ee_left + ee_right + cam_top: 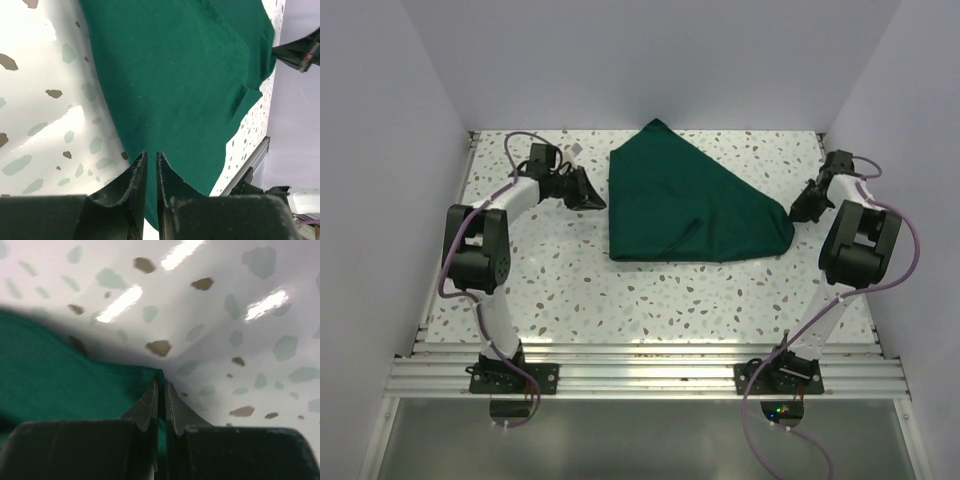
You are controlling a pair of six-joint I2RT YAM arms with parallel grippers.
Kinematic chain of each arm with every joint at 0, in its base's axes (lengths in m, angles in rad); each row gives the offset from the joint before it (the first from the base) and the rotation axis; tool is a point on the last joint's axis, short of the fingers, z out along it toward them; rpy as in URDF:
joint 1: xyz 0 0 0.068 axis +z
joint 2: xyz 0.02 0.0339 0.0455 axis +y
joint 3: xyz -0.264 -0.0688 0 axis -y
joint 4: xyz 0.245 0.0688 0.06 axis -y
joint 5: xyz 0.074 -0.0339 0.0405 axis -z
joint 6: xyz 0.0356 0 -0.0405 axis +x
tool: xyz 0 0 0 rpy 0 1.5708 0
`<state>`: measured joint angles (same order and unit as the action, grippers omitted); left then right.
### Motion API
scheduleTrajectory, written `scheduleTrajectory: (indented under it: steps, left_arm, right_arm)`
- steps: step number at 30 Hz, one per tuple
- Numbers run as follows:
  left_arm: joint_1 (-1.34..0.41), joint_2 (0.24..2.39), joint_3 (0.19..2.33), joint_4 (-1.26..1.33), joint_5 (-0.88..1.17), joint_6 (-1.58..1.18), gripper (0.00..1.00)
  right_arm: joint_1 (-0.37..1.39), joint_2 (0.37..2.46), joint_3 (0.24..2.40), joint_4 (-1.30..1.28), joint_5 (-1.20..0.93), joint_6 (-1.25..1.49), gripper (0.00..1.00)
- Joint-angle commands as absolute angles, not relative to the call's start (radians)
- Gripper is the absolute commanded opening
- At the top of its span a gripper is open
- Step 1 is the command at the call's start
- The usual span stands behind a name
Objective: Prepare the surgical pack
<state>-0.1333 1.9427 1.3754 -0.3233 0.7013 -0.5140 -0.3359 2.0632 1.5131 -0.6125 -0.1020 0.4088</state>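
Note:
The dark green drape (680,200) lies folded into a rough triangle in the middle of the table, with a small flap near its lower middle. No instruments, gauze or tray show. My left gripper (600,202) sits at the drape's left edge. In the left wrist view its jaws (151,155) are nearly together over the edge of the drape (190,75), with nothing visibly pinched. My right gripper (794,214) is at the drape's right corner. In the right wrist view it (160,385) is shut on that corner of the drape (60,370).
The speckled white table (570,280) is walled at the back and on both sides. An aluminium rail (650,365) runs along the near edge by the arm bases.

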Motion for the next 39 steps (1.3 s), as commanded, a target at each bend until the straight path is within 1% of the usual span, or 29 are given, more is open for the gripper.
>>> scheduleTrajectory:
  steps: [1,3,5,6,7,8,9,14,19,23,29,34,39]
  left_arm:
    - [-0.133,1.980,1.431,-0.322,0.693,-0.525,0.16]
    - [-0.133,1.999,1.460,-0.339,0.683,-0.523,0.16]
    - [-0.133,2.031,1.480,-0.353,0.670,-0.520,0.16]
    - [-0.133,2.043,1.499,-0.365,0.669,-0.519,0.16]
    - [-0.133,2.068,1.511,-0.376,0.666,-0.514,0.16]
    - [-0.133,2.077,1.525,-0.385,0.664,-0.511,0.15]
    - [-0.133,2.088,1.528,-0.387,0.667,-0.511,0.15]
    - [-0.133,2.098,1.519,-0.379,0.667,-0.515,0.15]
    - [-0.137,2.105,1.500,-0.362,0.679,-0.525,0.15]
    - [-0.143,2.115,1.499,-0.361,0.696,-0.525,0.15]
    - [-0.156,2.115,1.491,-0.345,0.695,-0.534,0.15]
    - [-0.167,2.128,1.500,-0.337,0.696,-0.545,0.15]
    - [-0.170,2.129,1.506,-0.339,0.692,-0.546,0.15]
  right_arm:
    - [-0.270,1.892,1.534,-0.583,-0.143,0.449,0.00]
    - [-0.238,1.850,1.607,-0.629,-0.155,0.449,0.00]
    - [-0.167,1.838,1.678,-0.663,-0.161,0.442,0.00]
    - [-0.140,1.838,1.759,-0.699,-0.158,0.434,0.00]
    - [-0.077,1.847,1.797,-0.716,-0.153,0.417,0.00]
    - [-0.048,1.855,1.831,-0.729,-0.181,0.413,0.00]
    - [0.019,1.885,1.903,-0.742,-0.192,0.411,0.00]
    - [0.199,2.008,2.133,-0.813,-0.253,0.410,0.00]
    - [0.365,2.103,2.259,-0.845,-0.273,0.391,0.00]
    - [0.436,2.135,2.273,-0.853,-0.313,0.359,0.00]
    - [0.497,2.126,2.151,-0.798,-0.454,0.342,0.00]
    - [0.560,2.155,2.131,-0.778,-0.491,0.339,0.00]
    - [0.577,2.186,2.128,-0.736,-0.485,0.367,0.00]
